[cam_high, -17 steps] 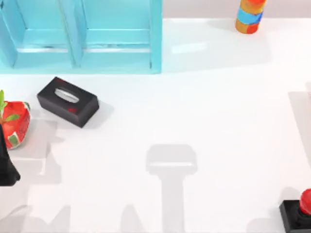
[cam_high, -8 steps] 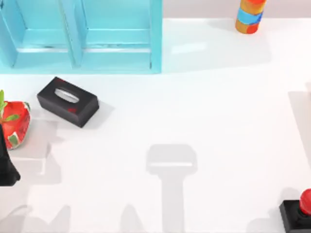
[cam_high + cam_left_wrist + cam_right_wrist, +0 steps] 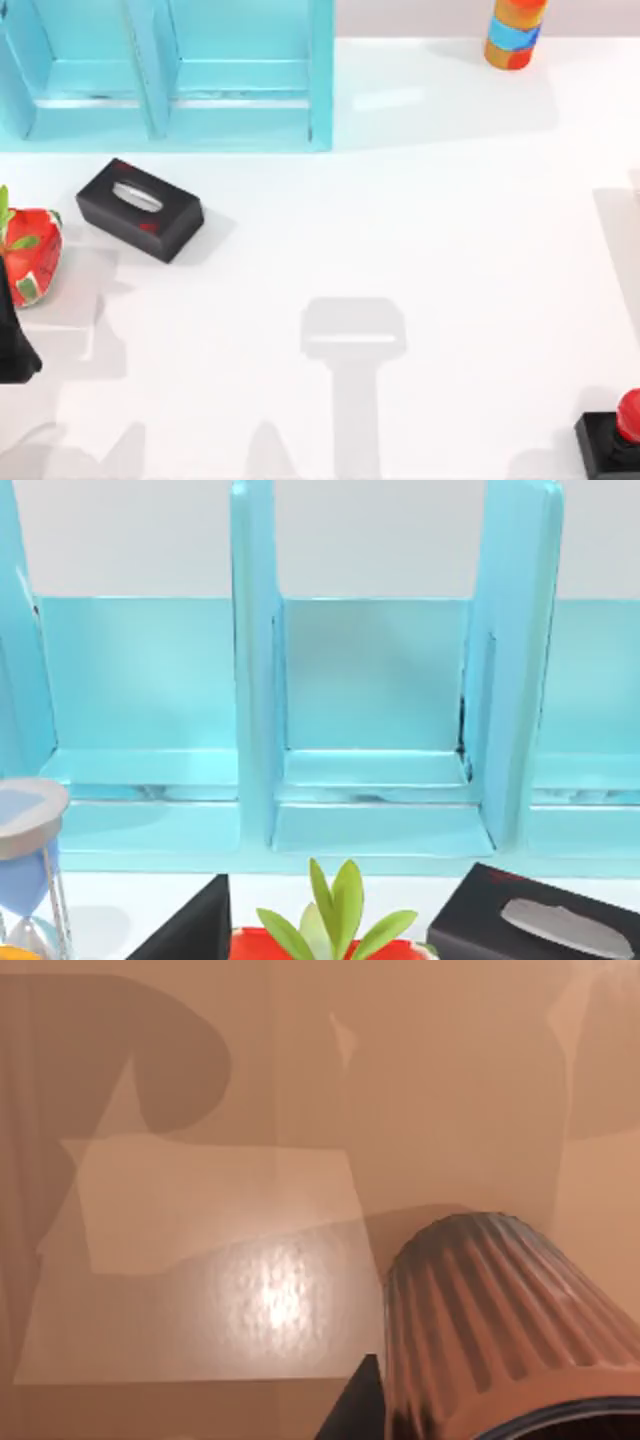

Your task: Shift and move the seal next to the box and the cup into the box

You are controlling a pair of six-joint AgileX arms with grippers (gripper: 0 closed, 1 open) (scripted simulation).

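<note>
Little looks done. The seal [image 3: 622,432] stands at the desk's [image 3: 420,220] near right corner, well apart from the black box [image 3: 140,209] at far left. The cup [image 3: 500,1330] appears close to the right wrist camera. Whether either pincer is apart or together, I cannot tell.

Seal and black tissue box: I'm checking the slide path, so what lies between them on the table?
Nothing: in the top view, bare white table with shadows separates the seal from the tissue box.
</note>
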